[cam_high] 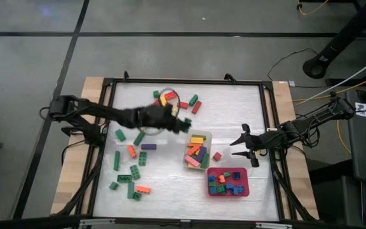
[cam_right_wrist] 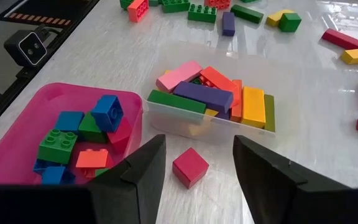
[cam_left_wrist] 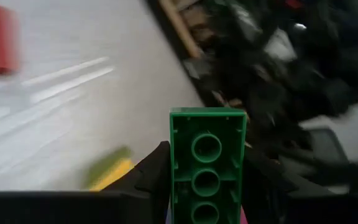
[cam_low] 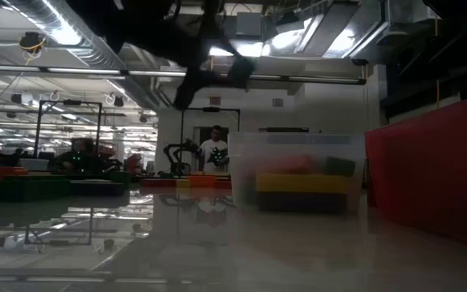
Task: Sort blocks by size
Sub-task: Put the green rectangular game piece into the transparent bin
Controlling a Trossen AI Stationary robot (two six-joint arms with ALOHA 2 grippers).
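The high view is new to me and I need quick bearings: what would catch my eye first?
First, the left tool, up over the table's middle, shut on a long green block. Next, the clear tub of long bars at centre, with the red tray of short bricks just beside it. The right tool waits open near a lone red block.

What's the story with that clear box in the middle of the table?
The clear tub is a see-through plastic rectangle sitting upright and open-topped on the white table, beside the red tray. It is piled with long bars: green, purple, pink, orange, yellow. A small red block lies apart just to its right. No gripper touches it.
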